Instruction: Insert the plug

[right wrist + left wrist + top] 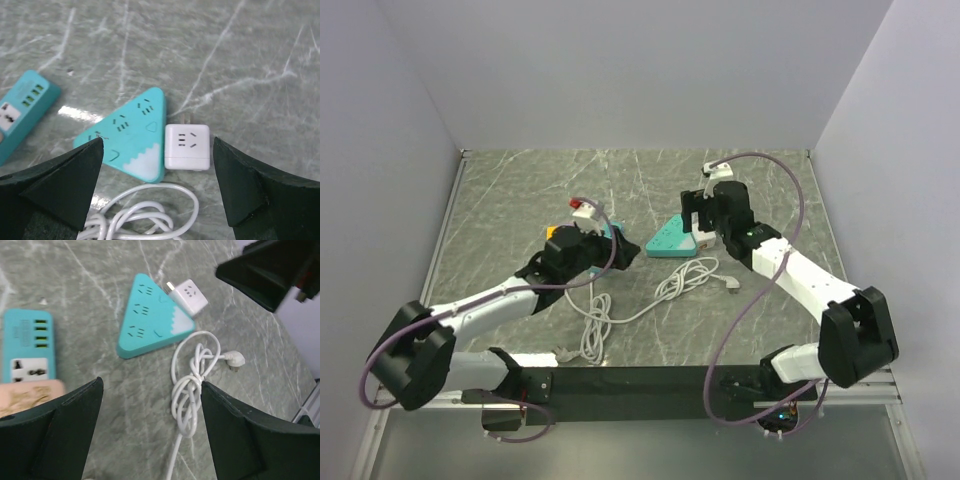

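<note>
The left gripper (150, 390) hangs over the table with its jaws spread wide and nothing between them. Under its left finger lies a rectangular teal power strip (27, 345), flat, sockets up. A blurred peach-coloured thing (30, 392) sits against the strip's near end; what it is cannot be told.

Further right, a triangular teal socket block (147, 315) lies flat, well apart from the strip. A white adapter cube (187, 146) lies just beside its right edge, its metal prongs bare and in no socket.

In front of the block a white cable (192, 385) is gathered in loose loops. Its plug (235, 360) lies on the table at the right of the coil, apart from both strips and inserted nowhere. The loops lie between the arm bases and the block.

The right gripper (157, 145) hovers above the block and the cube, jaws wide apart, holding nothing.

The table (520, 180) is grey-green, veined like marble. Plain pale walls (620, 70) close it in on three sides.
</note>
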